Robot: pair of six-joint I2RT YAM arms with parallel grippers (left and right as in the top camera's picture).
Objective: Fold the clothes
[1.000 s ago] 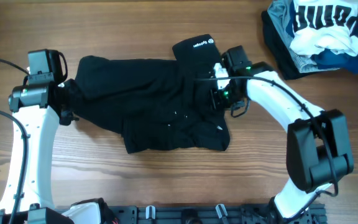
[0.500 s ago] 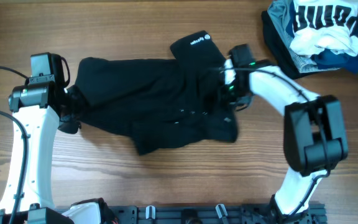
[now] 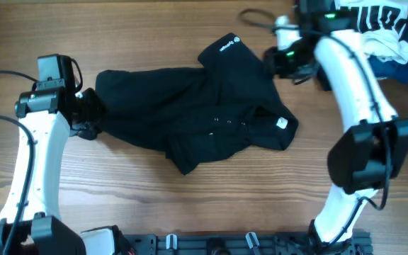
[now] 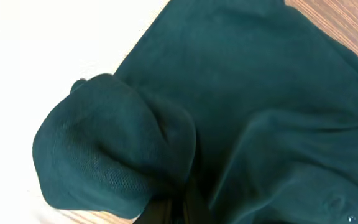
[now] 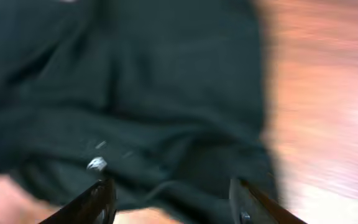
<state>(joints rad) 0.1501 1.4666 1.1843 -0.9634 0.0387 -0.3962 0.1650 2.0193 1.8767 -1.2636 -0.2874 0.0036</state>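
garment (image 3: 183, 106) — blk, white logo | table (image 3: 154, 35) — brown wood grain | shirt (image 3: 392, 46) white, navy lettering

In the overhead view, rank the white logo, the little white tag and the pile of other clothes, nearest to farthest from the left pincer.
Measured from the left pincer, at the black garment's left end:
1. The white logo, on the garment's upper flap.
2. The white tag, near the garment's right edge.
3. The pile of other clothes, in the top-right corner.

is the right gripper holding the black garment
No, the right gripper is open in its wrist view, with nothing between its jaws, and the garment lies beyond them.
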